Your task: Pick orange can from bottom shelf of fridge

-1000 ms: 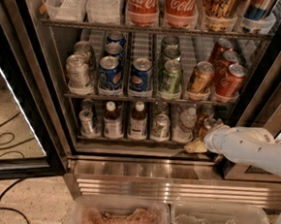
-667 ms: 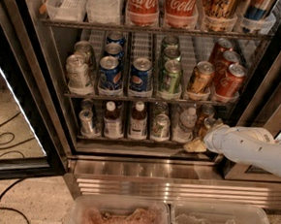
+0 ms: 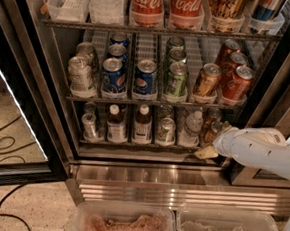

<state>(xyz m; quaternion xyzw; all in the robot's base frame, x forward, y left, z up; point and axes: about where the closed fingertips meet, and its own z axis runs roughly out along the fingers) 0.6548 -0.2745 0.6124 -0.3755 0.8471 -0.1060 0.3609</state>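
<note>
The white-sleeved arm reaches in from the right, and its gripper (image 3: 214, 143) sits at the right end of the lowest dark wire rack, the bottom shelf (image 3: 142, 145), of the tall black-framed display fridge (image 3: 145, 176). The small orange-copper drink can with a silver lid (image 3: 211, 135) stands upright in the rightmost lane, immediately left of the white wrist and pressed up close to the jaws. Its long axis is vertical, so a sideways close looks the fitting grasp. The jaws stand wide, not yet closed around the can.

Just left of the jaws stands a clear plastic water bottle (image 3: 191, 127), touching or nearly touching the can's lane. Above the jaws the next rack's underside leaves little headroom, so I judge a straight pull outward safer than a lift. Below the jaws lies the metal front rail; a low exit could catch the can on it.
</note>
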